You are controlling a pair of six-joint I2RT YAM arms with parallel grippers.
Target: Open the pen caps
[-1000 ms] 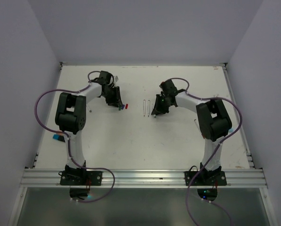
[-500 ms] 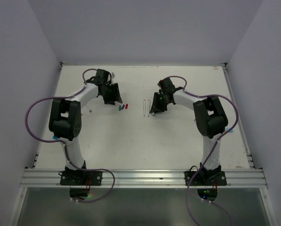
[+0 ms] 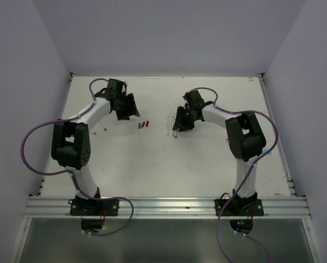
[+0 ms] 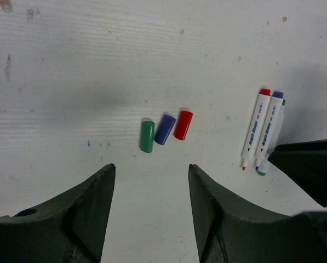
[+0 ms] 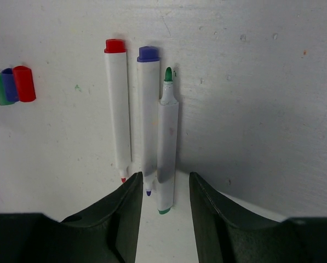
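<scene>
- Green, blue and red pen caps (image 3: 143, 124) lie loose on the white counter (image 4: 70, 66), left of centre in the top view, between the two arms.
- Each cap is a short, stubby plastic cylinder in one solid colour.
- In the left wrist view the caps sit at frame centre, side by side and close together. From left to right they are the green cap (image 4: 147, 136), blue cap (image 4: 165, 129) and red cap (image 4: 183, 125), fanned slightly.
- The left end effector (image 4: 150, 170) is at the lower edge of its frame, below the caps. Its fingers are spread wide and it holds nothing.
- Three uncapped pens (image 5: 148, 120) with pale bodies lie parallel at the centre of the right wrist view. The caps appear at the upper left of that frame.
- The green pen (image 5: 167, 137) has its nib pointing to the top of the frame. The red and blue nibs point down.
- The right end effector (image 5: 165, 178) has its fingers apart, either side of the green pen's lower end. It is not clamped on the pen.
</scene>
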